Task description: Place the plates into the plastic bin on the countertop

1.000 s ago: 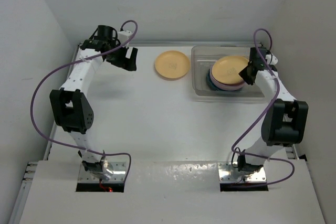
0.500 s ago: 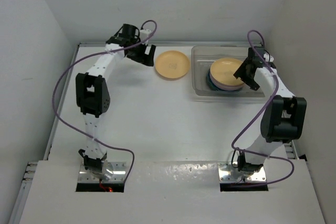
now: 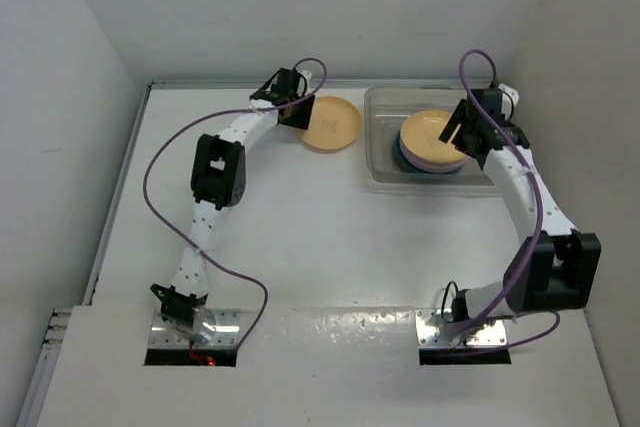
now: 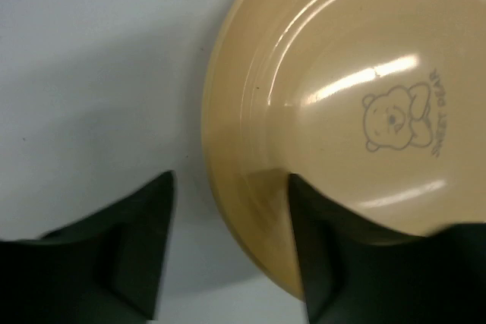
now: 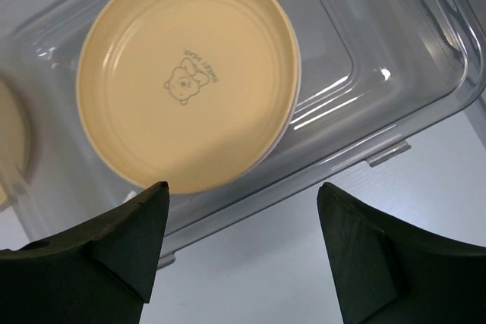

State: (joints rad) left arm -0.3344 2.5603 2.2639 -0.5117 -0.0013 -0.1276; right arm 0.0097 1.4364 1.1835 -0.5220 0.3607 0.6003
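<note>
A yellow-orange plate with a bear print lies on the white countertop, left of the plastic bin. My left gripper is at that plate's left rim. Its jaws are open and straddle the rim, one finger over the countertop and one over the plate's inside, with a gap still showing. Inside the clear bin a second yellow-orange plate tops a stack with lilac and teal rims below. My right gripper hangs open and empty over the bin's right side.
White walls close in the back and both sides. The bin stands at the back right, close to the right wall. The left arm's purple cable loops over the left half of the countertop. Metal mounting plates sit at the front edge.
The left arm swung right from the back left corner to the plate on the countertop, and its jaws narrowed around the rim. The right gripper opened, leaving its yellow-orange plate on the stack.
</note>
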